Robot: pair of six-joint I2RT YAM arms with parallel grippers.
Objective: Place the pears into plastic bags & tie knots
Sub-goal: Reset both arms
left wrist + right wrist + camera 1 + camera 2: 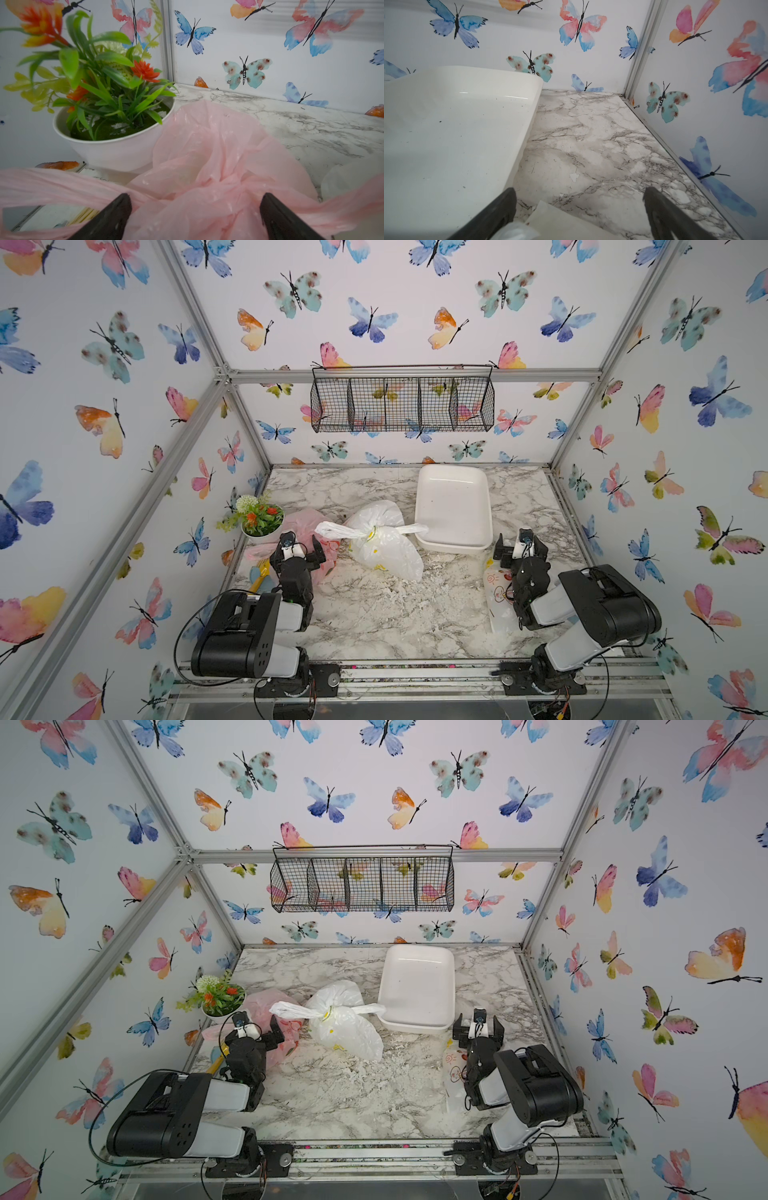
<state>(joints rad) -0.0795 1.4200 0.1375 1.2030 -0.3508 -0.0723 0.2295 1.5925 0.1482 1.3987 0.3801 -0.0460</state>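
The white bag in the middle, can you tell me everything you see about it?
The white bag is thin, crinkly, see-through plastic with small yellow prints. It sits puffed and lumpy in the middle of the marble table; its contents cannot be made out. Its handles are tied in a knot, ends sticking out sideways: one reaches the white tray at its rim, the other lies over the pink bag.

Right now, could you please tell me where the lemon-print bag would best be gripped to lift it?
Probably the knot of the lemon-print bag, from straight above, jaws closing across the strips: there the handles bunch into one narrow, upward-facing neck, while the body is loose, thin film.
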